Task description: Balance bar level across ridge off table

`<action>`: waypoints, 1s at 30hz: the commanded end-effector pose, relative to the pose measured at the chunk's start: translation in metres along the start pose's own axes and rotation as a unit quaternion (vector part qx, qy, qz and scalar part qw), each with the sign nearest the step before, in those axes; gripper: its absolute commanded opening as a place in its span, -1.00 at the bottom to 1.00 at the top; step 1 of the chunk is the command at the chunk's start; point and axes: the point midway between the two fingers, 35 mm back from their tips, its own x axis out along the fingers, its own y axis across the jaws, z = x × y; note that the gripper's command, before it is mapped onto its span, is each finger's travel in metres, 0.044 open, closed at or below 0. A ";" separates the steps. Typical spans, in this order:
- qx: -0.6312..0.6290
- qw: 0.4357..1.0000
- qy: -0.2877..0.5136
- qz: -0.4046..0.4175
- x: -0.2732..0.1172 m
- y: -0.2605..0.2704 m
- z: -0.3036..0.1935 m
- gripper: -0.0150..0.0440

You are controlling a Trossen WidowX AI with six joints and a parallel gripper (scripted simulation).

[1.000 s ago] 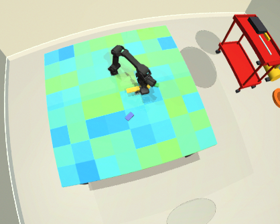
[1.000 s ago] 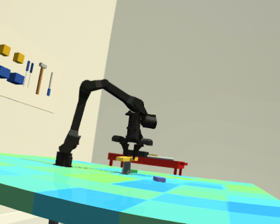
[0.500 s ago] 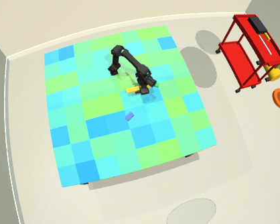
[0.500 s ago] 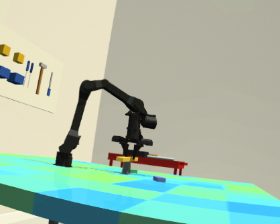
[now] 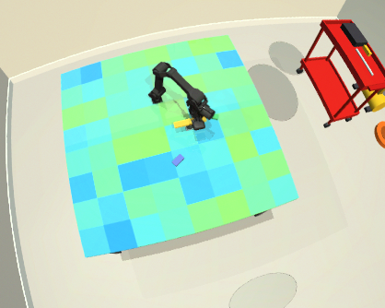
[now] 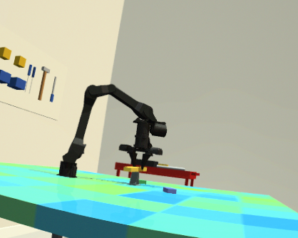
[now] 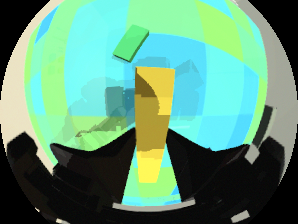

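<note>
Bar: yellow bar [image 6: 134,168], centre of the frame, lying on the ridge [image 6: 135,177], above the counter [image 6: 98,203].
Jaws: closed on the bar's middle.
Nearby: green block [image 7: 129,43] upper centre; purple block [image 5: 178,159] lower, apart.

top: high overhead, far, whole table [image 5: 103,203] centre frame
exterior: low at table edge, facing arm [image 6: 98,107]
wrist: fisheye, close, looking down
shared: arm, table
</note>
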 end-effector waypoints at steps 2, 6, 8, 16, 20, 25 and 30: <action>0.001 1.000 -0.001 0.001 0.001 0.000 0.000 -0.49; 0.001 1.000 -0.001 0.001 0.002 0.000 0.000 -0.49; 0.001 1.000 -0.001 0.001 0.002 0.000 0.000 -0.49; 0.001 1.000 -0.001 0.001 0.003 0.000 0.000 -0.49; 0.001 1.000 -0.001 0.001 0.003 0.000 0.000 -0.49; 0.001 1.000 -0.001 0.001 0.003 0.000 0.000 -0.49; 0.001 1.000 -0.001 0.001 0.004 0.001 0.001 -0.49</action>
